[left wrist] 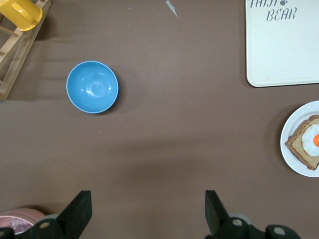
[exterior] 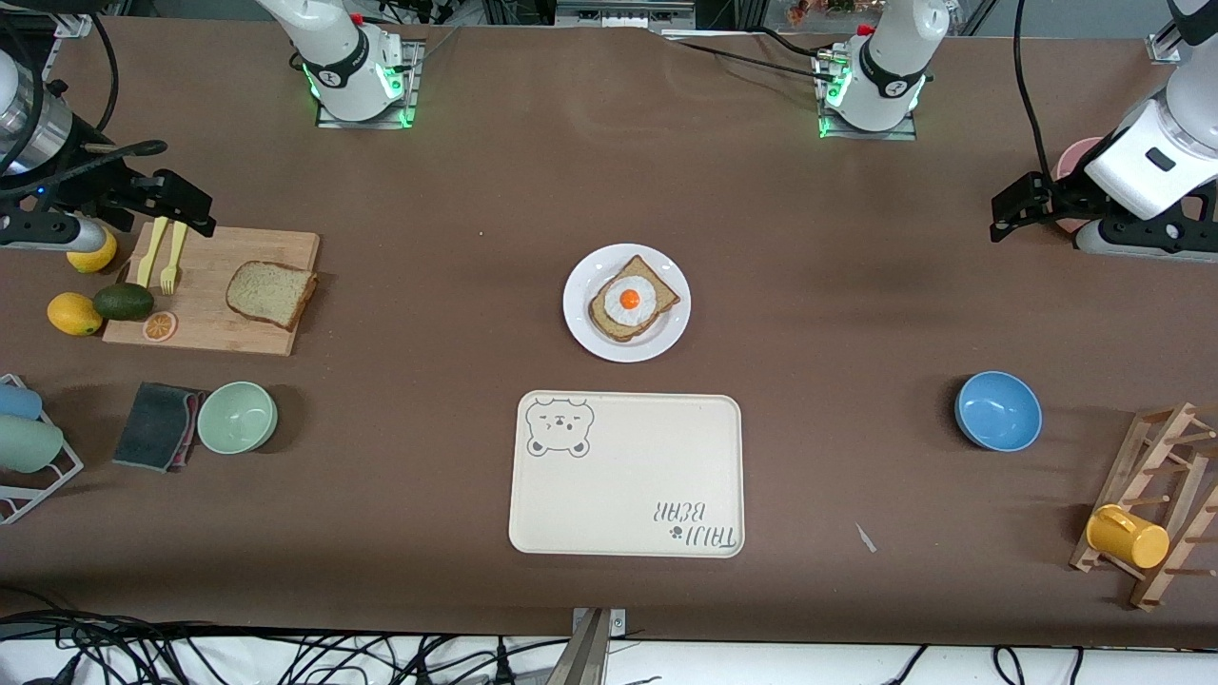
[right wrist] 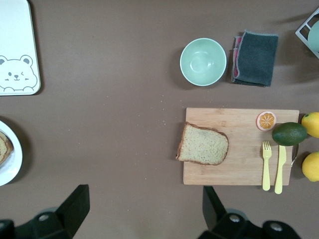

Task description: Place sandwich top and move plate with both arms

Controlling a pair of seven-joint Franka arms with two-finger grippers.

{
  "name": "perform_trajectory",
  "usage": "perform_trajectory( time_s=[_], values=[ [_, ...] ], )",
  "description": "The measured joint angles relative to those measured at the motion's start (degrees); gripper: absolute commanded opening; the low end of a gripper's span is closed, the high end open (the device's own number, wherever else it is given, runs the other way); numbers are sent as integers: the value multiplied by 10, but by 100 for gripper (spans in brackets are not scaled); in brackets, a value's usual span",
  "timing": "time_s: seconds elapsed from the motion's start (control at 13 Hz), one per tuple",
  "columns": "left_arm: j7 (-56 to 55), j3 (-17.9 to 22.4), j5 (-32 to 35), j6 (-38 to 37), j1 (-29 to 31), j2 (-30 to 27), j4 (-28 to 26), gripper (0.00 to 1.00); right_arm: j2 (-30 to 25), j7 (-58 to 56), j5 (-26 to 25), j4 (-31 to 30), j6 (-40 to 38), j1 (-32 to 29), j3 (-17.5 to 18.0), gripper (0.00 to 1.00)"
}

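a: so where does each hand sit?

b: right hand (exterior: 186, 205) hangs spread wide, holding nothing, over the end of the wooden board (exterior: 211, 290) at the right arm's end of the table (exterior: 856, 285). just under it on the board lie a yellow fork (right wrist: 266, 165) and knife (right wrist: 280, 169). left hand (exterior: 1023, 205) hangs over bare table at the left arm's end, fingers (left wrist: 79, 209) parted too, nothing between them. a pink bowl (left wrist: 17, 219) sits just beside it.

a: and the sandwich top?

b: sandwich top (exterior: 271, 293) lies flat on the board, near the right hand, on the board's end toward the table's middle. nothing touches it.

a: the plate?

b: plate (exterior: 580, 328) rests mid-table, well apart from both hands, carrying a bread slice with a fried egg (exterior: 628, 300). the cream bear tray (exterior: 628, 476) lies nearer the front camera than the plate, just apart from it.

a: anything else near the hands?

b: blue bowl (exterior: 997, 411) lies nearer the camera than the left hand; green bowl (exterior: 237, 417) and dark cloth (exterior: 157, 426) likewise for the right.
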Motion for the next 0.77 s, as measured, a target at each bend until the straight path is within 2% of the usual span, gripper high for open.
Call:
perform_trajectory(
  time_s=[0.77],
  values=[
    [0,0,0,-3,0,0,0,100,0,-9,0,0,0,-1,0,100]
  ],
)
